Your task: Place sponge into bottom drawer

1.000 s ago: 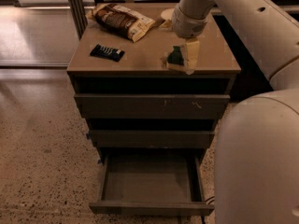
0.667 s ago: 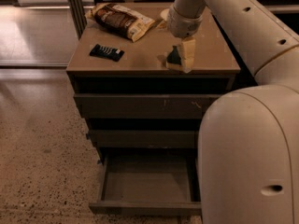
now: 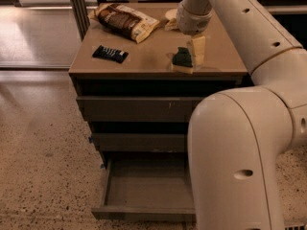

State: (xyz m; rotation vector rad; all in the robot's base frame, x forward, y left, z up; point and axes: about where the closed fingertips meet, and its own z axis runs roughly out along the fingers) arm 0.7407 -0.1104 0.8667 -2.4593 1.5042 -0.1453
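The sponge [image 3: 182, 59], dark green over pale yellow foam, lies on the cabinet top [image 3: 144, 56] near its front right edge. My gripper [image 3: 193, 55] comes down from the arm at the back right and stands right at the sponge, its pale tip against the sponge's right side. The bottom drawer [image 3: 144, 212] is pulled out at floor level, and the part of its grey-brown floor that shows is bare. My arm's big white elbow [image 3: 235, 162] hides the drawer's right part.
A flat black packet [image 3: 110, 53] lies on the left of the cabinet top. A brown and white snack bag [image 3: 125, 20] lies at the back. Two closed drawer fronts [image 3: 139, 108] sit above the open one. Speckled floor [image 3: 43, 166] is to the left.
My arm's elbow has swung into the foreground and now covers more of the right side and the open drawer. The gripper and sponge stay at the same spot on the top.
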